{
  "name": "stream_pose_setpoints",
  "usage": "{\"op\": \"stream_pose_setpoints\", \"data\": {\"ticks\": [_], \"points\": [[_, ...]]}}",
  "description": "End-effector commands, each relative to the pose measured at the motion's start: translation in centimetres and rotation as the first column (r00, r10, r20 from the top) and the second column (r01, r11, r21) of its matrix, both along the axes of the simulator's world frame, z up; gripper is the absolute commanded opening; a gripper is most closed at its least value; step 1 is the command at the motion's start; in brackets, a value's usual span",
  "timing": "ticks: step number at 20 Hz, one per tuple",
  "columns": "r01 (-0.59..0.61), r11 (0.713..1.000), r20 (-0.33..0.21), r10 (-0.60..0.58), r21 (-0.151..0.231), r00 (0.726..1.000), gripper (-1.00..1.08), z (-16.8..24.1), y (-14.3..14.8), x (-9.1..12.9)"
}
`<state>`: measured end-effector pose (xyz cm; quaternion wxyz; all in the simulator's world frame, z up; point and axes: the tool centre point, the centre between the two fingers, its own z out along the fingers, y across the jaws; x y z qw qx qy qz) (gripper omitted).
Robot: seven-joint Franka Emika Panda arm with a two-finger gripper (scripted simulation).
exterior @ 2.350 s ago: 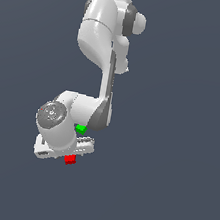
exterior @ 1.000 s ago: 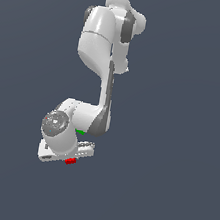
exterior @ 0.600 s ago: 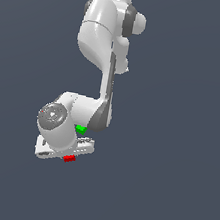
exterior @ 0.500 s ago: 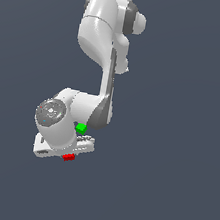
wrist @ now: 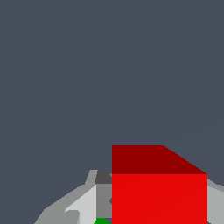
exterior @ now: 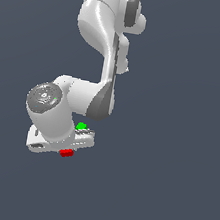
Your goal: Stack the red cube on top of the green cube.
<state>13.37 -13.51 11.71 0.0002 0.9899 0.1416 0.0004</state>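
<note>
Exterior view | gripper is low, red cube showing just below it | fingers seemingly around it, grip uncertain | green cube close behind.

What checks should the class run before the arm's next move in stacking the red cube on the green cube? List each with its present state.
1. Red cube between the fingers of the gripper: ok, it fills the lower right of the wrist view.
2. Grip firmly shut on it: cannot tell.
3. Green cube located: ok, partly hidden behind the arm.
4. Red cube on top of the green cube: not ok.
5. Green cube's top free: cannot tell.
</note>
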Motion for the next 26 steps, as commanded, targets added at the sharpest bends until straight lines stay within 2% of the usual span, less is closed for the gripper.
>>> {"op": "stream_pose_setpoints", "data": {"ticks": [1,14,20,26], "points": [[0.0,1.0,-0.001,0.0,0.0,1.0,-1.0,0.3,0.0,0.0],[0.0,1.0,0.0,0.0,0.0,1.0,-1.0,-0.1,0.0,-0.8],[0.0,1.0,0.0,0.0,0.0,1.0,-1.0,-0.6,0.1,-2.4],[0.0,1.0,0.0,0.0,0.0,1.0,-1.0,-1.6,0.3,-4.9]]}}
